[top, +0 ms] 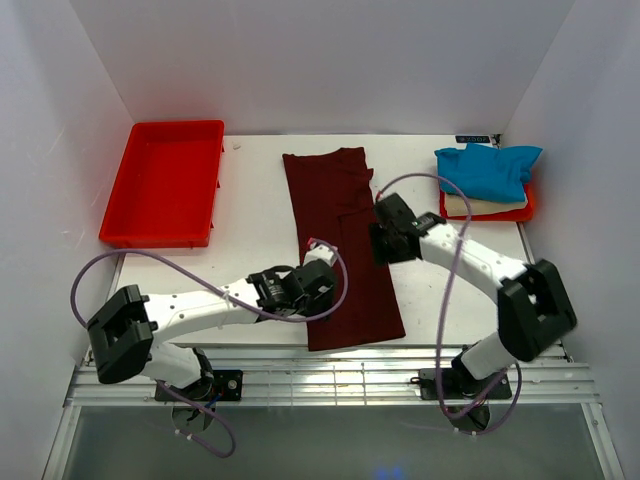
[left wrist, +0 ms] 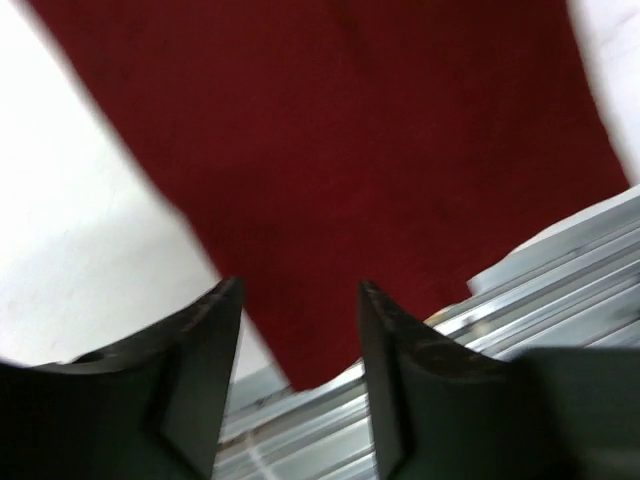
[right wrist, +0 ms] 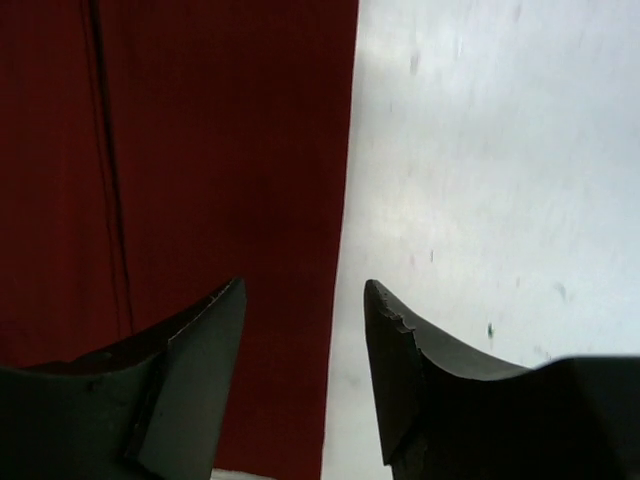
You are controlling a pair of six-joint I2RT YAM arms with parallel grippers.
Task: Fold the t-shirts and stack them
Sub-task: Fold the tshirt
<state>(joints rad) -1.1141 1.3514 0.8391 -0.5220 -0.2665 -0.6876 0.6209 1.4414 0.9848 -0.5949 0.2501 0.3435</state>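
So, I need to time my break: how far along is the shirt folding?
Early on. The maroon t-shirt lies as a long narrow strip, seemingly already folded lengthwise. The left gripper and right gripper hover open over its edges, holding nothing. Still to do: folding it shorter, then the blue t-shirt, bunched on the cream t-shirt in the small red tray, and stacking.

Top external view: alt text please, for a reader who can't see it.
A maroon t-shirt lies lengthwise on the table, the left end effector at its left edge and the right end effector at its right edge. An empty red tray sits at the far left; at the far right a blue t-shirt tops a cream t-shirt on a second tray.
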